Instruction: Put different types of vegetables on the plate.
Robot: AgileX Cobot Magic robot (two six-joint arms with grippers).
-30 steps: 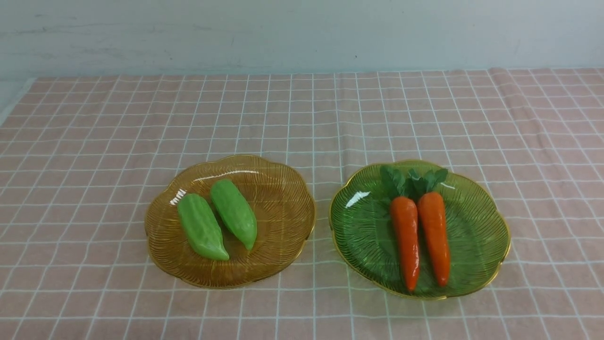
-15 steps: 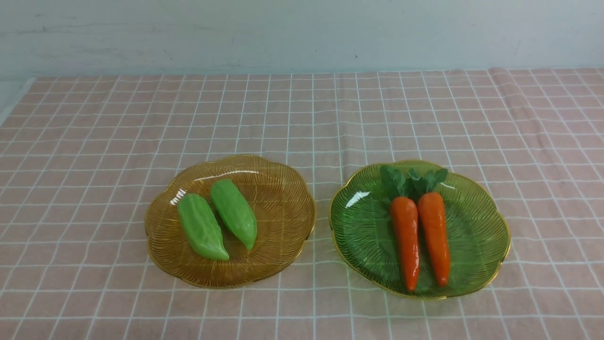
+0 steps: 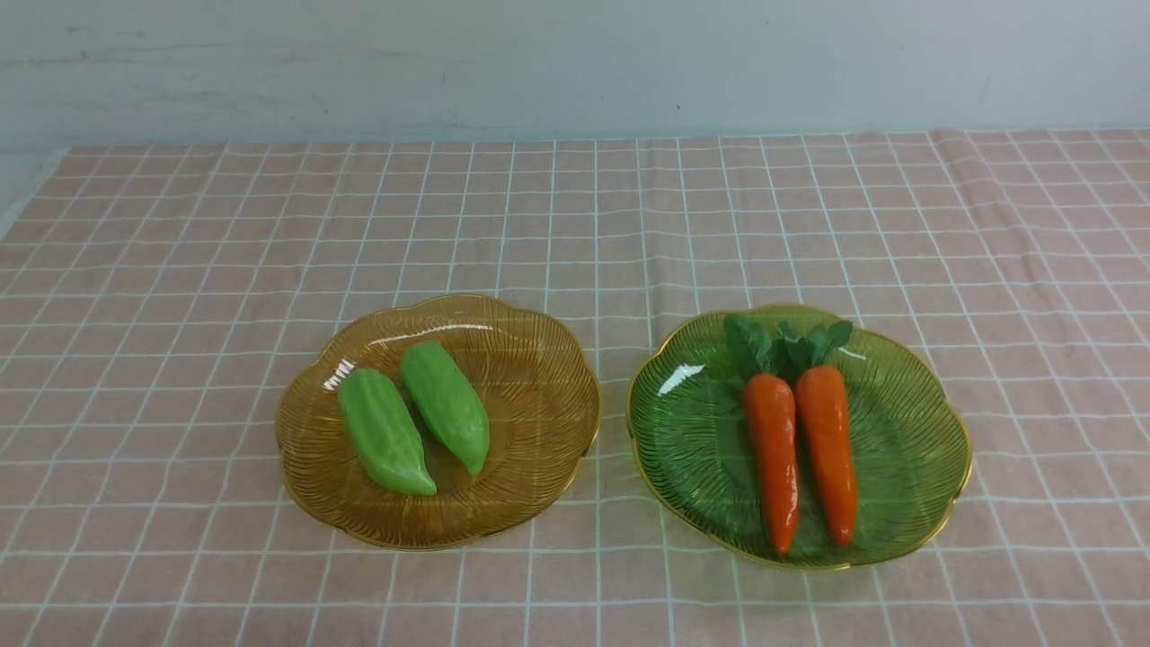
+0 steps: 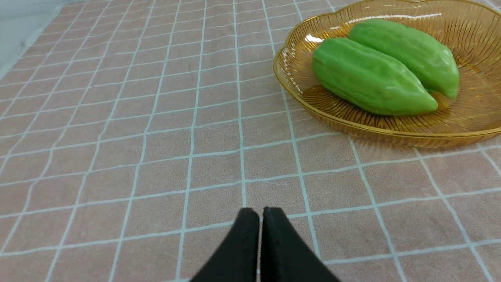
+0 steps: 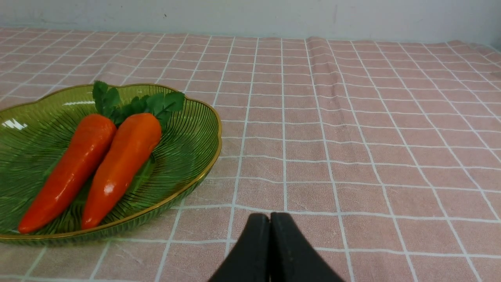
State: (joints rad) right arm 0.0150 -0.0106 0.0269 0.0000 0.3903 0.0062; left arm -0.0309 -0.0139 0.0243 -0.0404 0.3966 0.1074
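Two green gourds (image 3: 413, 418) (glossy) lie apart from two carrots (image 3: 800, 445)

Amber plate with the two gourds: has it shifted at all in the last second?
No. The amber plate sits on the same squares of the checked cloth, beside the green plate, as before.

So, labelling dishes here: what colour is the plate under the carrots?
Green with a gold rim, clearest in the front view; the carrots lie on it.

Neither arm shows up in the front view, but each wrist cam catches its own black fingertips pressed together, so the left gripper (image 4: 261, 211) and right gripper (image 5: 270, 217) are both fully closed and holding nothing.
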